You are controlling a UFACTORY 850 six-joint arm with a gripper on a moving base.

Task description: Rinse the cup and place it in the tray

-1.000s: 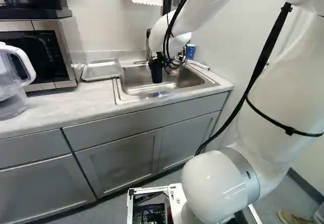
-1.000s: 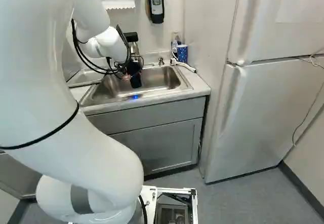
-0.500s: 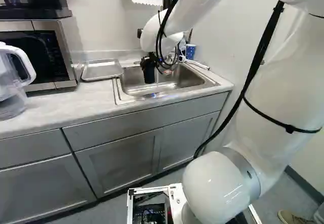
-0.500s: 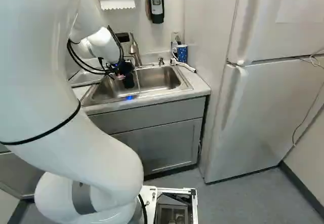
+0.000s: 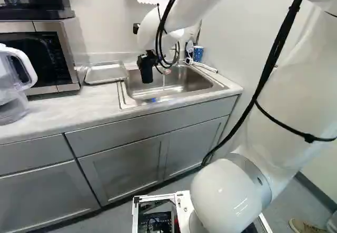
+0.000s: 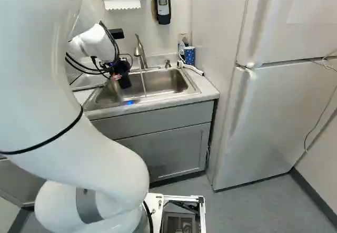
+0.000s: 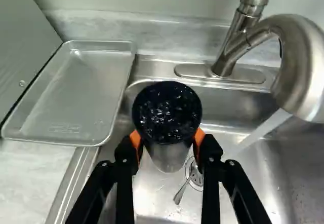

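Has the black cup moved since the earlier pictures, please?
Yes, in the left base view the black cup, held in the claw, has moved over the sink toward the baking tray.

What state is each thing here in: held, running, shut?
Gripper: shut on the cup.
Cup: held over the sink, wet inside.
Faucet: running, stream missing the cup.
Tray: lying flat, no cup in it.
Utensil: lying in the sink.
Blue patterned cup: upright.
Fridge doors: shut.

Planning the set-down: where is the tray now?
The tray lies on the counter, right of the microwave and left of the sink in the left base view.
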